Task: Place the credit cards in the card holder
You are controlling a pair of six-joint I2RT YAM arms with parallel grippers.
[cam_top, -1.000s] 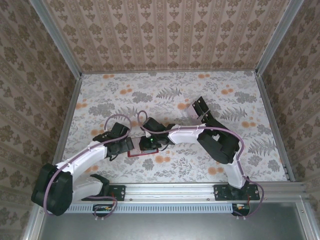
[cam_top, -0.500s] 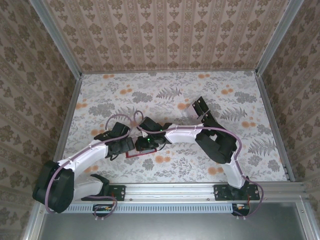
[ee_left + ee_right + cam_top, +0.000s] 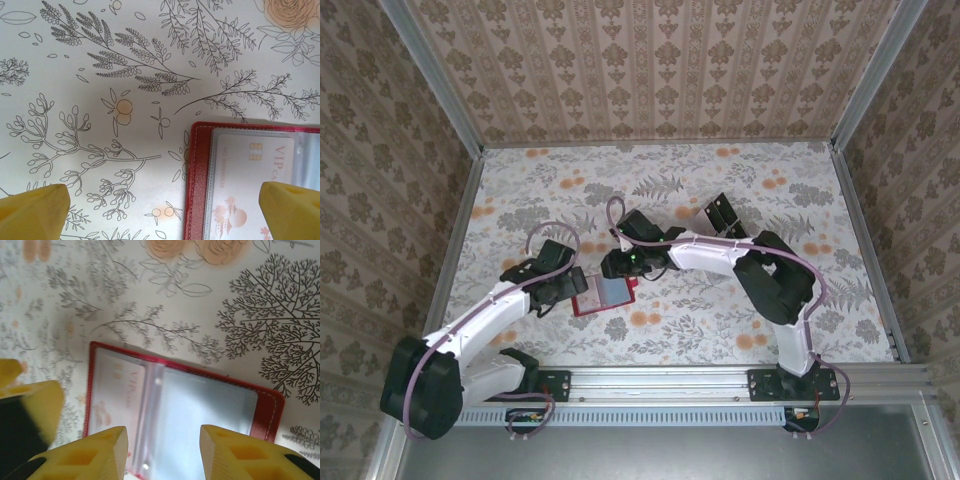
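Now, looking down on the red card holder (image 3: 604, 294) lying open and flat on the floral tabletop (image 3: 770, 200), left of centre and toward the near edge. Spotting a pale VIP credit card (image 3: 250, 195) sitting behind its clear sleeve (image 3: 225, 142). Hovering the right gripper (image 3: 167, 445) just above the fold, fingers parted and grasping nothing. Holding the left gripper (image 3: 162, 212) spread wide and empty, straddling the holder's red edge, probably guarding against the wallet sliding or folding shut.

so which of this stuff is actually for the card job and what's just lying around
For the job: card holder, open; card in its sleeve; left hand and right hand, both open.
Lying about: floral table; black item further back, cannot tell what.
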